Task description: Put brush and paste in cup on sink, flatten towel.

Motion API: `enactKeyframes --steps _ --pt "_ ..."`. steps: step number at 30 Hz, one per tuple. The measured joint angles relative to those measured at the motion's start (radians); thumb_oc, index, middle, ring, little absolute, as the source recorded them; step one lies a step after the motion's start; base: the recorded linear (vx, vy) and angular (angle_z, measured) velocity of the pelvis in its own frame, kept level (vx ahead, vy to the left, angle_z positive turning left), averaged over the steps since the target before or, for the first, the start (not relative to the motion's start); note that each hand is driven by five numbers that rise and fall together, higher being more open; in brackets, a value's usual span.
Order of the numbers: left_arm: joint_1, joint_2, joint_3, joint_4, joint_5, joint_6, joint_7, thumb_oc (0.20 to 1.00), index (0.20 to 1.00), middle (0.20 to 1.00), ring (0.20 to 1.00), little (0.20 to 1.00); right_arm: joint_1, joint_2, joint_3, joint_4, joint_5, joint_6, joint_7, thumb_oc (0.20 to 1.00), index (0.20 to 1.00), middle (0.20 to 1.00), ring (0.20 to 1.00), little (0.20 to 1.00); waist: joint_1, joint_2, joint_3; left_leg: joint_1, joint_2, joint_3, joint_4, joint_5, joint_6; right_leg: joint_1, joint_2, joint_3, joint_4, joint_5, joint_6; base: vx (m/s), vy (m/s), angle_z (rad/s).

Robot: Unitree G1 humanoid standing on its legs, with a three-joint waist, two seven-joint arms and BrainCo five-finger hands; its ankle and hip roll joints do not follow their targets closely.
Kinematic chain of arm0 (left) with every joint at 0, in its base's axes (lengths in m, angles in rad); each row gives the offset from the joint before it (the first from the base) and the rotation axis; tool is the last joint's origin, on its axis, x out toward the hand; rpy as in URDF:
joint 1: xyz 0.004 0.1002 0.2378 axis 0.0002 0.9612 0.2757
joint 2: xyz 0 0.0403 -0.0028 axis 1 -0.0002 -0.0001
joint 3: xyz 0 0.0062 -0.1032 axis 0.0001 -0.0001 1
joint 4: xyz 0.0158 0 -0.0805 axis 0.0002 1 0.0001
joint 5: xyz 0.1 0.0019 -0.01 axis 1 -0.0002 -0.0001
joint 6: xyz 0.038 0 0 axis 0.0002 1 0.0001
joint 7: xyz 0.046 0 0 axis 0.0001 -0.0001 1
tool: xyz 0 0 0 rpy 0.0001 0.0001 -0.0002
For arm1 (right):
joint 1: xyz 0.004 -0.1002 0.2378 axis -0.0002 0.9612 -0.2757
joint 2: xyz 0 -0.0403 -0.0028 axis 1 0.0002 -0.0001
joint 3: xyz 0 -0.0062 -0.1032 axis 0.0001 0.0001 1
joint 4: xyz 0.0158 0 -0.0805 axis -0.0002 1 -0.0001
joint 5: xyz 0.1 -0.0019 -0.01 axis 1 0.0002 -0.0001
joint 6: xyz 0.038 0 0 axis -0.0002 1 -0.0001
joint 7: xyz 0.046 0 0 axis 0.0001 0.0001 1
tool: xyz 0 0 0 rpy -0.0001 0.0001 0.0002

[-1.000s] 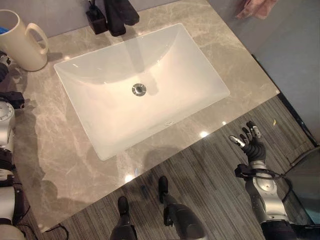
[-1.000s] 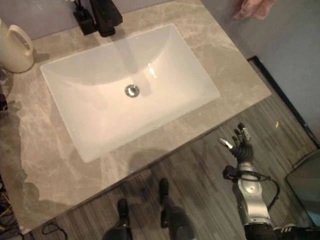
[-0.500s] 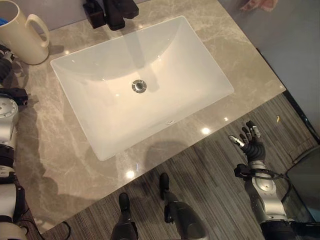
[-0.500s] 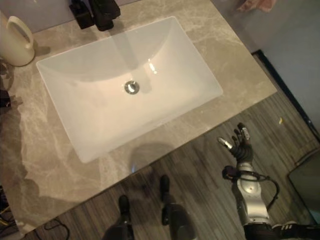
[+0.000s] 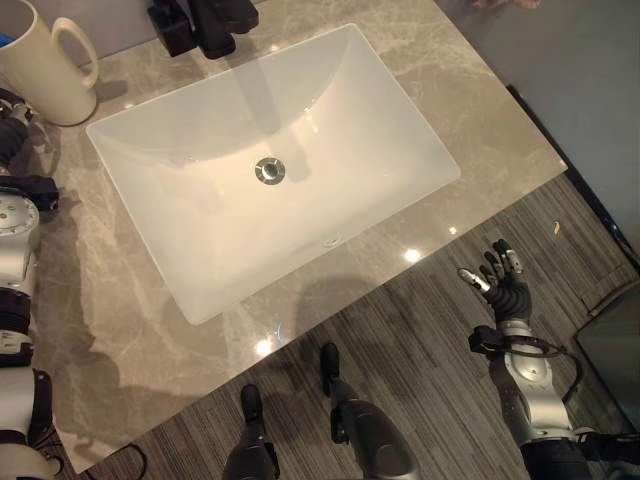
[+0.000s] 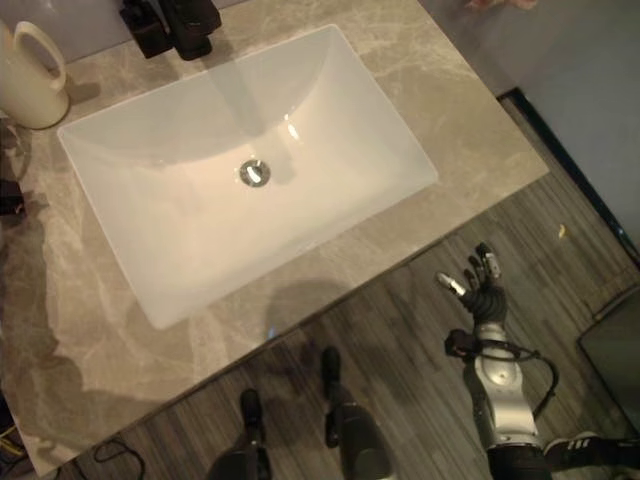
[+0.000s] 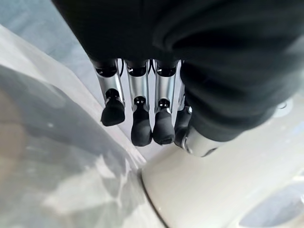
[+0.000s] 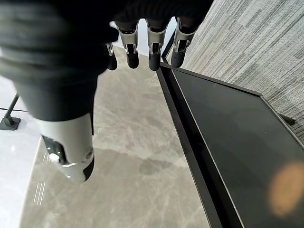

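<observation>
A cream mug (image 5: 40, 65) with a handle stands on the grey marble counter (image 5: 120, 300) at the far left corner, and a bit of blue shows inside its rim. My left hand (image 7: 137, 95) hangs right beside the mug's wall (image 7: 213, 190), fingers relaxed and holding nothing. My right hand (image 5: 503, 287) is raised over the floor to the right of the counter, fingers spread and empty. A sliver of pink cloth (image 5: 505, 3) shows at the top edge, beyond the counter's far right corner.
A white rectangular basin (image 5: 330, 110) with a metal drain (image 5: 268, 170) takes up the middle of the counter. A black faucet (image 5: 215, 18) and a black holder (image 5: 170, 25) stand behind it. A dark panel (image 8: 237, 156) lies by my right hand.
The camera has shifted, so the sink and mug sit a little higher and further left in the picture. Both hands stay about where they were.
</observation>
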Motion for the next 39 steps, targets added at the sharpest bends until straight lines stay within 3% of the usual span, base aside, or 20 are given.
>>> enactKeyframes --steps 21,39 --pt "-0.060 -0.011 -0.051 0.002 -0.002 -0.001 -0.005 0.200 0.200 0.200 0.200 0.200 -0.004 -0.001 0.000 0.000 0.019 -0.015 -0.004 1.000 1.000 1.000 1.000 1.000 -0.013 0.009 0.005 -0.027 0.028 0.019 0.000 0.009 -0.016 -0.037 0.032 0.005 0.000 0.002 -0.003 0.01 -0.038 -0.03" --pt "-0.116 -0.010 -0.057 0.072 -0.010 -0.011 -0.006 0.200 0.200 0.200 0.200 0.200 0.002 -0.003 0.000 0.000 0.019 -0.022 -0.005 1.000 1.000 1.000 1.000 1.000 -0.033 0.009 0.004 -0.050 0.044 0.027 0.000 0.024 -0.039 -0.068 0.052 0.011 0.000 0.013 -0.026 0.01 -0.020 -0.02"
